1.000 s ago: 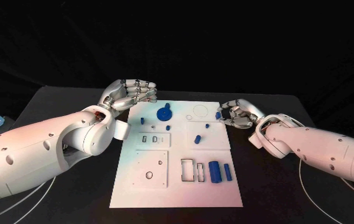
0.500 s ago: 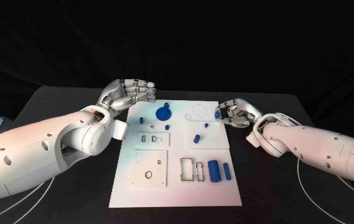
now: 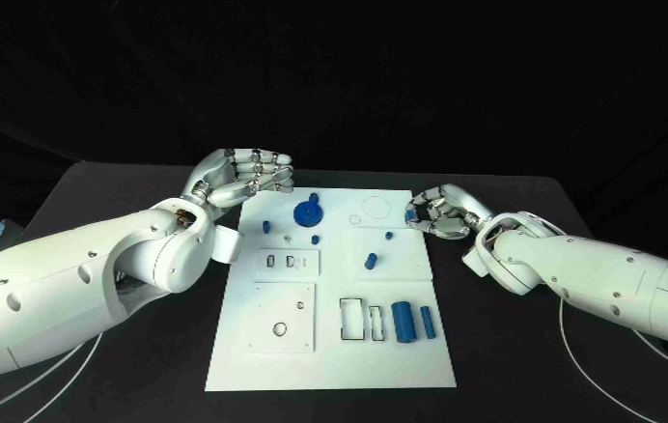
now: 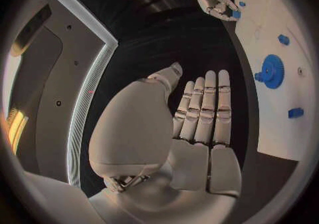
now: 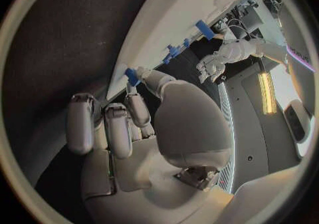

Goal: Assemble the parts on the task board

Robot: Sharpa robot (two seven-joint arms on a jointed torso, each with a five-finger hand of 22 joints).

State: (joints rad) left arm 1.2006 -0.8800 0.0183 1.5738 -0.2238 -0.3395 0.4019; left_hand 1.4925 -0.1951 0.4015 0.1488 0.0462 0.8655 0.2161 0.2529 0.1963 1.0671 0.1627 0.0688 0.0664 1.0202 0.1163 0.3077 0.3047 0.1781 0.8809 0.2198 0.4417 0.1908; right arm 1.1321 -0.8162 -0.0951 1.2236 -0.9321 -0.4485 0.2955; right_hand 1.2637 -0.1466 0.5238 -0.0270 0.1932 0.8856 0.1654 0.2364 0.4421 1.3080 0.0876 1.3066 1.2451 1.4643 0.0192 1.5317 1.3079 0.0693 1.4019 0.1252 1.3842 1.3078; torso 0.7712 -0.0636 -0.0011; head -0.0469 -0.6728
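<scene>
The white task board (image 3: 334, 346) lies in the middle of the black table. At the board's far right edge my right hand (image 3: 443, 212) pinches a small blue part (image 3: 413, 216) between thumb and fingertip; the right wrist view has this part (image 5: 132, 76) at the board's rim (image 5: 179, 22). My left hand (image 3: 245, 178) hovers at the far left corner, fingers straight and side by side, holding nothing (image 4: 199, 112). A blue gear (image 3: 309, 213) stands on the far part of the board, also seen as the gear (image 4: 270, 71) from the left wrist.
Small blue pieces (image 3: 372, 262) are scattered over the board's middle. Two blue cylinders (image 3: 403, 324) lie by rectangular slots near the front right. A square plate with a hole (image 3: 283, 319) sits at the front left. Black table surrounds the board.
My right hand has edged slightly to the left at the board's right edge, still pinching the small blue part. The left hand has stayed in place.
</scene>
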